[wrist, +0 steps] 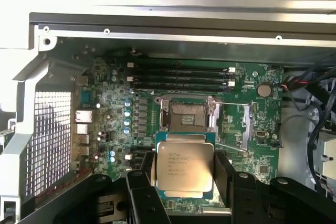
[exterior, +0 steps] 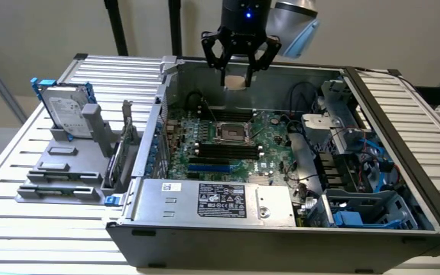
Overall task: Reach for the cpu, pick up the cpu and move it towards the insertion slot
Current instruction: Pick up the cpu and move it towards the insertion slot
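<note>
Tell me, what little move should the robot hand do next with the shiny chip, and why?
Probably a gentle move down toward the socket. The gripper holds the chip between its fingers, up above the open computer case. In the wrist view the socket sits on the green board just beyond the chip's edge, so the chip seems close to lined up but still high.

A computer-repair workbench: opened PC case on slatted metal table.
</note>
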Available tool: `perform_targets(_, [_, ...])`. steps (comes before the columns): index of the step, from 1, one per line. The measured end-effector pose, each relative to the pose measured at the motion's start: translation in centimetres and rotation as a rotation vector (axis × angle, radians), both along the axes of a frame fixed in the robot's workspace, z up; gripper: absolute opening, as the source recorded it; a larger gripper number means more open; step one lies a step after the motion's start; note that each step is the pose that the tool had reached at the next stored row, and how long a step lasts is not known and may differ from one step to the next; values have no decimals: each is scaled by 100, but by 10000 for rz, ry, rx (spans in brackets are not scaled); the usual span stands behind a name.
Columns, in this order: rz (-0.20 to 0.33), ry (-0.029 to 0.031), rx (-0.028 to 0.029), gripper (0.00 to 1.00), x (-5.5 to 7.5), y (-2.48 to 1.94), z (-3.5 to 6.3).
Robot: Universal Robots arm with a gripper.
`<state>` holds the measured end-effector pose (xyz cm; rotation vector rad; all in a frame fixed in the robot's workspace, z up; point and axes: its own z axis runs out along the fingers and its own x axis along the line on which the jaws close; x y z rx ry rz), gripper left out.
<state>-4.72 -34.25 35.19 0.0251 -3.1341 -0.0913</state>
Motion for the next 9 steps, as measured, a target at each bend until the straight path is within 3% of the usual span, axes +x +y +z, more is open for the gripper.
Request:
perform_targets(3, [-1, 1, -25, 55, 13, 37, -2])
perform_targets(9, [0, 8, -26, 55, 13, 37, -2])
